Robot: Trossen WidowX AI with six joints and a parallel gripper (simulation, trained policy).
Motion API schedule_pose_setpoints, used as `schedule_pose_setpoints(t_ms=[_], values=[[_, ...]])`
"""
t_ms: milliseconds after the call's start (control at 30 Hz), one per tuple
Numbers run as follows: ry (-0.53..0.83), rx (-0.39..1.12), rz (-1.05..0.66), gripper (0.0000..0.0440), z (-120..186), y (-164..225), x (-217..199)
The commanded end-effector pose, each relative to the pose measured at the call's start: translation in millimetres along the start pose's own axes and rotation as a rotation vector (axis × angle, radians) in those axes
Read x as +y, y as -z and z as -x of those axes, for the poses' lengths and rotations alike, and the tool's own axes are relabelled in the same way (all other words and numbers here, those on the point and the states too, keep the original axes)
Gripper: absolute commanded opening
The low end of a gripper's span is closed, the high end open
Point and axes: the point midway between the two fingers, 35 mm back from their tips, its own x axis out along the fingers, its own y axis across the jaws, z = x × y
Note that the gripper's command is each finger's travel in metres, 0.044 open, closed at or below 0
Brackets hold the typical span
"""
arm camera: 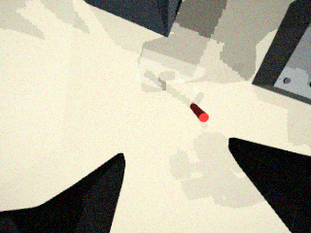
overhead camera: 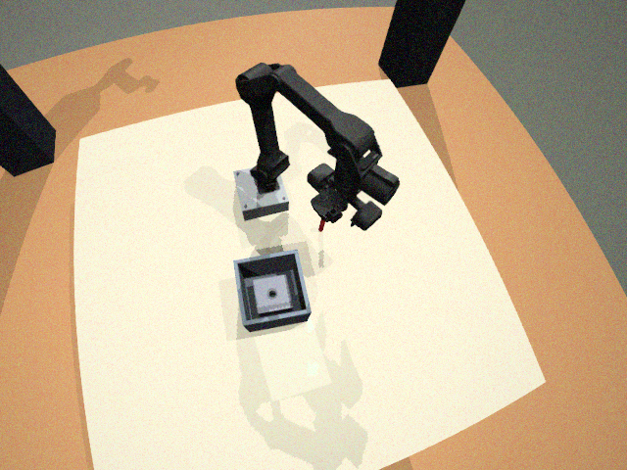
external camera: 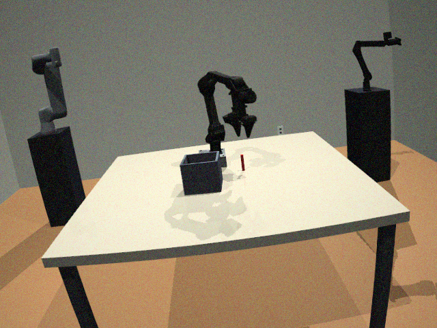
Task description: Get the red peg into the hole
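Note:
The red peg [overhead camera: 320, 225] [external camera: 242, 162] [arm camera: 198, 112] stands upright on the table, to the right of the open box [overhead camera: 305, 291] [external camera: 201, 178]. My gripper [external camera: 243, 136] [arm camera: 176, 150] is open and empty, pointing down high above the table near the peg. In the wrist view the peg lies ahead of the fingertips, nearer the right finger. In the top view the gripper hides the peg's upper part. Inside the box the pale plate [overhead camera: 260, 303] lies at the bottom, with a dark round hole [overhead camera: 272, 293] in its middle and no peg in it.
The arm's grey base [overhead camera: 261, 199] [arm camera: 296, 73] is behind the box. The box's corner [arm camera: 162, 21] shows at the top of the wrist view. Dark pedestals [external camera: 56, 176] [external camera: 369, 134] with other arms stand beyond the table [external camera: 300, 197]. Shadows fall across the table top.

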Motion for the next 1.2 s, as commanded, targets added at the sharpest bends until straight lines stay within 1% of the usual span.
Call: schedule_pose_setpoints(t_ms=[0,233,467,700,1000,1167], values=[[0.113,0.032,-0.033,0.0412,-0.6,6.1,-32.2],[0.216,0.04,-0.045,0.0418,-19.0,12.0,-49.1],[0.262,0.036,-0.047,0.0426,-41.4,14.3,-53.5],[0.275,0.028,-0.065,0.044,-69.6,11.9,-55.8],[0.266,0.014,-0.1,0.044,-103.3,6.3,-59.7],[0.255,0.003,-0.12,0.0427,-118.3,3.2,-61.1]])
